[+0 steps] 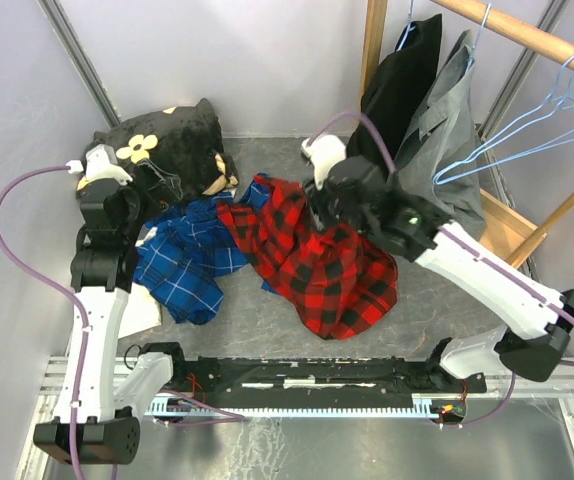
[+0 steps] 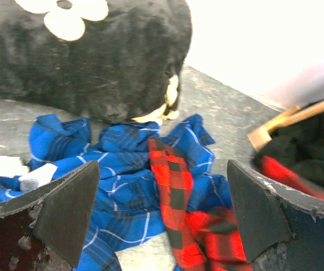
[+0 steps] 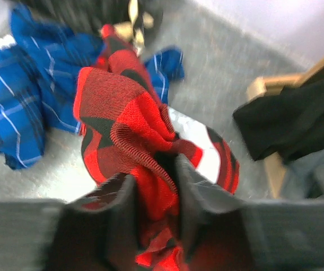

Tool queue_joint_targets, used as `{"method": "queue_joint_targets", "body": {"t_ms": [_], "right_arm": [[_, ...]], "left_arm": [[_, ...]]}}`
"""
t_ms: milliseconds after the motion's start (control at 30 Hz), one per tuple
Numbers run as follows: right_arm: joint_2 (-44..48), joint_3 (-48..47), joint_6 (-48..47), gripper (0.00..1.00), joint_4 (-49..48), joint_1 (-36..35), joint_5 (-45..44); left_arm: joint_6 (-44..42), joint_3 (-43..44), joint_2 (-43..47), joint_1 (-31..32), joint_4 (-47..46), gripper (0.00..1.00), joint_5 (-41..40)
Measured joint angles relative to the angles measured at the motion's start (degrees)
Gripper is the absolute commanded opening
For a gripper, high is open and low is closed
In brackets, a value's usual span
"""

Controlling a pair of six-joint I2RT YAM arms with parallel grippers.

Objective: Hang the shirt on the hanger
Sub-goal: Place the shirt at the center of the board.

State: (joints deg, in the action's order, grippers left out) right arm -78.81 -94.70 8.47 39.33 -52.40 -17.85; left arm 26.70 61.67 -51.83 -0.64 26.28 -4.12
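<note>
Overhead, the shirt (image 1: 317,260) lies crumpled mid-table, its left edge touching the blue plaid shirt (image 1: 187,262). The hangers (image 1: 567,90) hang on the wooden rod (image 1: 527,33) at far right, well apart from it. That view does not show how either set of jaws stands. Only the right wrist view shows the right gripper (image 3: 153,172) narrow, pinching a raised fold of the red-and-black cloth, though blur softens its fingers (image 3: 111,226). The left gripper (image 2: 162,169), in its own view, gapes wide and empty above both shirts. White print on the shirt shows only as a folded, unreadable patch.
</note>
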Motion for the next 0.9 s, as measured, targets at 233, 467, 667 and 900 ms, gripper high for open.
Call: {"method": "queue_joint_targets", "body": {"t_ms": [233, 467, 667, 900], "right_arm": [[-0.3, 19.8, 5.2, 0.97, 2.0, 0.0, 5.4], [6.9, 26.1, 11.2, 0.98, 4.8, -0.1, 6.0], [4.7, 24.7, 16.8, 0.96, 3.4, -0.1, -0.5], [-10.0, 13.1, 17.6, 0.96, -1.4, 0.0, -2.1]], "left_arm": [[0.5, 1.3, 2.9, 0.5, 0.9, 0.99, 9.7], [3.4, 10.5, -0.4, 2.0, 5.2, 0.99, 16.4], [8.2, 20.6, -0.9, 2.0, 5.6, 0.99, 20.9], [11.6, 26.8, -1.4, 2.4, 6.4, 0.99, 23.8]]}}
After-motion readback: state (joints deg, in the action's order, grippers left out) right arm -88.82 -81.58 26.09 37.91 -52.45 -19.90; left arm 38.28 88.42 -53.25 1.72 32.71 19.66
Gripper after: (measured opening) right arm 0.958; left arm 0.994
